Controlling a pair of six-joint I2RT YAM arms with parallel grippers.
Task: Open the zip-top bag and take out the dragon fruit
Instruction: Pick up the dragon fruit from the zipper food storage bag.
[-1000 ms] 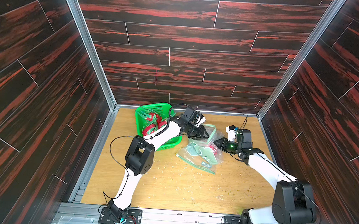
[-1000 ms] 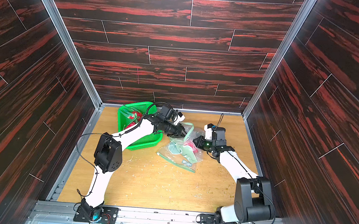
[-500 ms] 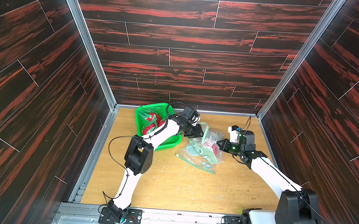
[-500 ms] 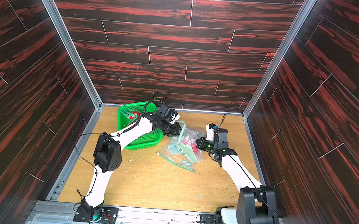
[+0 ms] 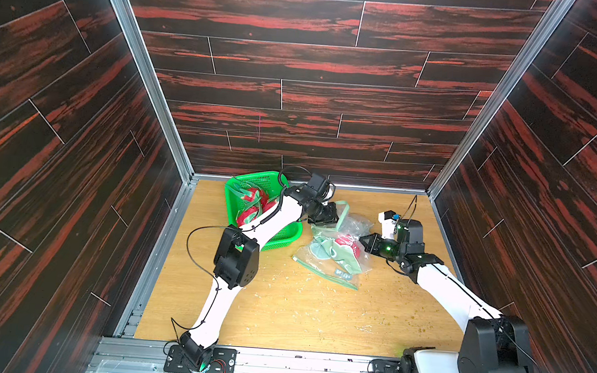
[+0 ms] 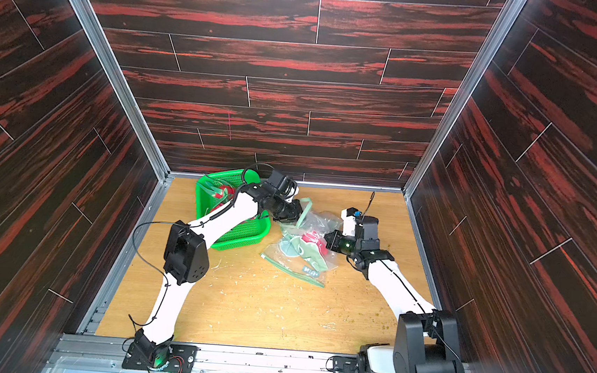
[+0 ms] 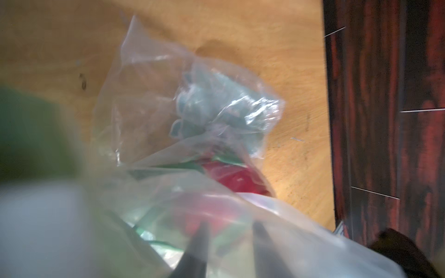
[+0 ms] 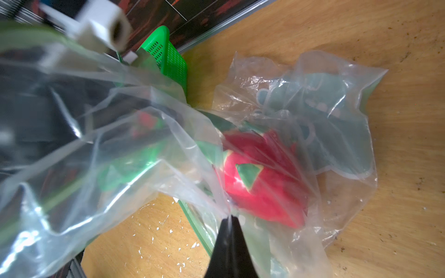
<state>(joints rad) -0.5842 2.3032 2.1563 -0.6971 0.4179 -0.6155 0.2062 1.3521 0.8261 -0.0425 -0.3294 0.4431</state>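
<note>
1. On the bench (image 5: 298,311), the clear zip-top bag (image 5: 325,268) is lying crumpled. Its green zip looks parted, so I judge the opening step is nearly finishing.
2. The right hand (image 8: 228,217), tips pressed together, is pinching a fold of bag film just beside the fruit.
3. The dragon fruit (image 8: 260,178) is sitting inside the bag, red-pink with green pointed scales.
4. The left hand (image 7: 230,237) is showing its fingers apart behind film. I cannot tell whether it is gripping. The next move is calling for a wider mouth, then a reach inside.
5. Farthest off, the green basket (image 5: 287,235) is holding other dragon fruits (image 5: 252,196).
</note>
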